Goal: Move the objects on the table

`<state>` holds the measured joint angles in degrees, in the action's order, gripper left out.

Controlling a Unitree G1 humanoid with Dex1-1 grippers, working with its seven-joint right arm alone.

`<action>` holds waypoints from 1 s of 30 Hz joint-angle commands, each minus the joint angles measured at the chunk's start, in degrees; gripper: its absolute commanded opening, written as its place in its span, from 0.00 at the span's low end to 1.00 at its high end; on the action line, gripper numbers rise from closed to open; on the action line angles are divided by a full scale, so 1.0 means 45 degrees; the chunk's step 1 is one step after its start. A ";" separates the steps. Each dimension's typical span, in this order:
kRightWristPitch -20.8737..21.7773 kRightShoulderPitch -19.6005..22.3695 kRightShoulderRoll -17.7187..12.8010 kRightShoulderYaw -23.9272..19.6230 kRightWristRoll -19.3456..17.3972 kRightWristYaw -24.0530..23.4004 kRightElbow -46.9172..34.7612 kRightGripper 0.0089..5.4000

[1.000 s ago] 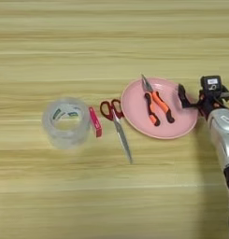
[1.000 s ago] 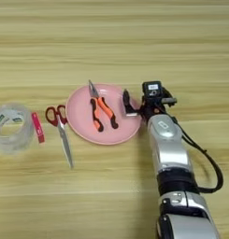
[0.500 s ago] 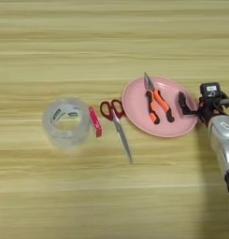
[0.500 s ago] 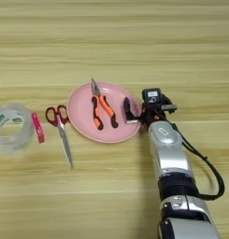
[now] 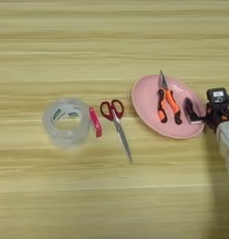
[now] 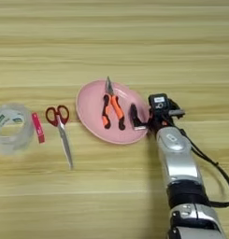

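Pliers (image 6: 111, 111) lie on plate (image 6: 90, 119), claw (image 6: 136, 116) beside.

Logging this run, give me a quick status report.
Right gripper over pink plate's right edge. Pliers lying on plate. Nothing blocking.

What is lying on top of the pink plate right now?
The orange-and-black pliers lie on the pink plate, tips pointing away. The right end effector reaches over its right rim, hiding that part of the plate.
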<state>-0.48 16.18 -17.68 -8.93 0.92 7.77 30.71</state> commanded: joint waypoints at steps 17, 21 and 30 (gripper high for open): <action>0.0375 0.0396 -0.2219 -0.1953 -0.0248 -0.0725 0.0511 0.99; 0.0509 0.0413 -0.2504 -0.2185 -0.0265 -0.0798 0.0817 0.99; 0.1115 0.0440 -0.2423 -0.2710 -0.0984 -0.0594 0.0502 0.99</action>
<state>1.95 15.26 -27.03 -19.89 -1.52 4.59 38.09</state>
